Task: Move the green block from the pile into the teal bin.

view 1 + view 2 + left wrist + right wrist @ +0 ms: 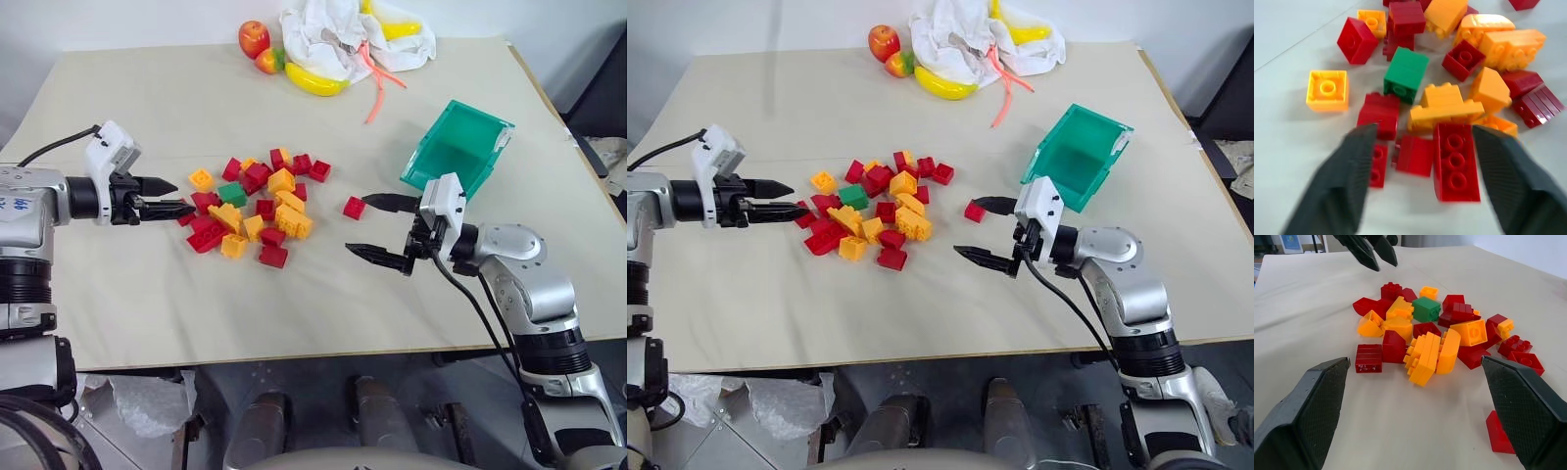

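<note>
nothing moved yet — green block (pixel 232 193) lying in the pile (pixel 253 210), on the counter (pixel 147 284), hemmed in by red and yellow-orange bricks on most sides. no brick inside the teal bin (pixel 457 148) as far as its open mouth shows; standing upright near the counter's right edge, well apart from the pile, white label tab on the rim.

left hand (pixel 172 196) poised just at the pile's left edge, fingers (pixel 1337 186) apart with nothing between them, pointing across at the bricks. seen through the left wrist view, green block (pixel 1406 74) ahead of the fingertips with a row of red bricks lying between — not yet straddled, not yet touched.

right hand (pixel 382 230) hanging between pile and bin, fingers (pixel 1308 406) spread wide and empty, aimed back toward the pile; one stray red brick (pixel 354 207) close by its upper finger.

judged from this: task at its very start, or at best in the approach. all still to do — reach over the near red bricks, close on the green block alone, lift it clear, carry it across to the bin, let go inside. likely snag: red neighbours touching the green block, easy to pinch along with it. toy fruit and a white cloth at the counter's far edge, out of the way.
</note>
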Tool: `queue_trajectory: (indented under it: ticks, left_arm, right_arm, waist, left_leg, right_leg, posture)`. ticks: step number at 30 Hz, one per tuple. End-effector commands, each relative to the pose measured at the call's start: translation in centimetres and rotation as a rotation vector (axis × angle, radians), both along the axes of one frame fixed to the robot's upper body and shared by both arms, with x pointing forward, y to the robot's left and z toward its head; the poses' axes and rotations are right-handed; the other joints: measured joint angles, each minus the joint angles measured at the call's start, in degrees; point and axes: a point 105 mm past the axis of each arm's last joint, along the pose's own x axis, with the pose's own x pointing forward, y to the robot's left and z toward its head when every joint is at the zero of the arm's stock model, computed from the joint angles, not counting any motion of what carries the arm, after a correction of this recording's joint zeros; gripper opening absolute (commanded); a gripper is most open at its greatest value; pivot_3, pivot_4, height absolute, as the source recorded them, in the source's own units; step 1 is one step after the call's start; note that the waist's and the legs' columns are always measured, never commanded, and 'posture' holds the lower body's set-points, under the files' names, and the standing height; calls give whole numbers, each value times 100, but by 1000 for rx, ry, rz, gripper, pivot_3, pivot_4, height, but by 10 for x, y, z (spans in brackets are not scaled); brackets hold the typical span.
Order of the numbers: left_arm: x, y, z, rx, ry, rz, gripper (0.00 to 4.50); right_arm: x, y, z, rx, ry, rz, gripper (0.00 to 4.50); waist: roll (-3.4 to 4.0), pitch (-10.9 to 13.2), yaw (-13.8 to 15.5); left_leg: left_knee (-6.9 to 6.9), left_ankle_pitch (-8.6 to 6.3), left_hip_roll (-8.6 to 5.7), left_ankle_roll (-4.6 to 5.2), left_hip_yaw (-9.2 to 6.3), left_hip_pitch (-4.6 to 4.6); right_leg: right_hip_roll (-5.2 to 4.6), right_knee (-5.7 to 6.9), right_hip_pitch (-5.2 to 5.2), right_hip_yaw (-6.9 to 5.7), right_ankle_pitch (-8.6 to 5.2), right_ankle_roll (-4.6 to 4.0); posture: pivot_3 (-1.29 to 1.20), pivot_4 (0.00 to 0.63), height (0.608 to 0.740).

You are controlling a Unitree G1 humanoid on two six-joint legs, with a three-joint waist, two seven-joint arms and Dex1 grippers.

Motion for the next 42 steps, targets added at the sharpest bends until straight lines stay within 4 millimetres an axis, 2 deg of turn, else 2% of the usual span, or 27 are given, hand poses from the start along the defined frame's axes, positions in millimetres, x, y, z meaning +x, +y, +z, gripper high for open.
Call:
queue_trajectory:
  ticks: [1, 5, 14, 17, 20, 24, 27, 31, 34, 37, 39, 42]
  left_arm:
    - [7, -11, 16, 30, -56, -44, 4479]
    - [24, -20, 16, 63, -53, -47, 4479]
    - [55, -37, -10, 251, 127, -32, 4479]
    - [63, -42, -16, 303, 140, -19, 4479]
    - [61, -44, -24, 385, 200, -50, 4479]
    - [59, -46, -26, 443, 228, -82, 3628]
    - [62, -46, -24, 443, 206, -67, 2714]
    - [66, -54, -1, 341, 131, -65, 1471]
    - [69, -67, 18, 266, 40, -116, 1452]
    - [69, -77, 29, 219, 1, -155, 1452]
    - [68, -93, 41, 204, -74, -237, 1452]
    - [67, -113, 47, 197, -133, -316, 1452]
  right_arm:
    - [-2, 6, 11, 17, -54, 26, 4500]
    - [-2, 8, 11, 20, -57, 25, 4500]
    - [-5, 6, 6, 27, -60, -11, 4500]
    - [-7, 7, 2, 28, -60, -24, 4500]
    - [-8, 7, 1, 34, -60, -38, 4500]
    - [-7, 6, 1, 32, -69, -51, 4500]
    - [-6, 6, 2, 29, -77, -58, 4500]
    - [-6, -3, 8, 28, -98, -95, 4500]
    - [-8, -12, 9, 16, -100, -119, 4500]
    - [-11, -18, 8, 6, -101, -136, 4500]
    - [-12, -28, 9, -2, -98, -170, 4500]
    - [-13, -36, 10, -10, -96, -200, 4500]
  waist:
    - [0, 0, 9]
    - [0, 0, 28]
    - [-3, 1, 8]
    - [-3, 2, -20]
    - [-4, 2, -42]
    - [-4, 2, -55]
    - [-4, 2, -52]
    - [-6, 3, -42]
    - [-14, 8, -33]
    - [-16, 9, -18]
    - [-17, 10, 14]
    - [-18, 10, 66]
  left_leg:
    - [1, 0, 0, 0, 1, 0]
    - [4, 0, -7, 0, 4, -1]
    - [4, -1, -29, 2, 7, -2]
    - [4, -1, -31, 2, 8, -3]
    - [6, -1, -32, 2, 7, -4]
    - [5, -1, -31, 2, 17, 1]
    - [11, -1, -30, 3, 17, 1]
    - [12, -2, -30, 5, 17, 0]
    - [18, -3, -32, 6, 15, -6]
    - [24, -4, -34, 8, 12, -9]
    - [25, -5, -37, 9, 12, -10]
    - [33, -6, -39, 12, 13, -14]
  right_leg:
    - [1, 0, 0, 0, 0, 0]
    - [1, 1, 0, -1, 1, 1]
    - [6, 1, -2, -3, 1, 3]
    - [5, 1, -2, -2, 2, 3]
    - [5, 2, -2, -3, 2, 4]
    - [5, 6, -2, 3, 2, 5]
    - [5, 11, -2, 4, 2, 5]
    - [5, 14, -3, 6, 2, 5]
    - [2, 13, -6, 5, 2, 5]
    - [1, 12, -5, 2, 4, 8]
    - [-2, 13, -6, 2, 4, 8]
    - [-4, 11, -6, 4, 6, 13]
  posture:
    - [0, 150, 740]
    - [0, 150, 740]
    - [0, 150, 740]
    - [0, 150, 740]
    - [0, 150, 740]
    - [0, 150, 740]
    - [0, 150, 740]
    - [0, 150, 740]
    - [0, 150, 740]
    - [0, 150, 740]
    - [0, 150, 740]
    - [0, 150, 740]
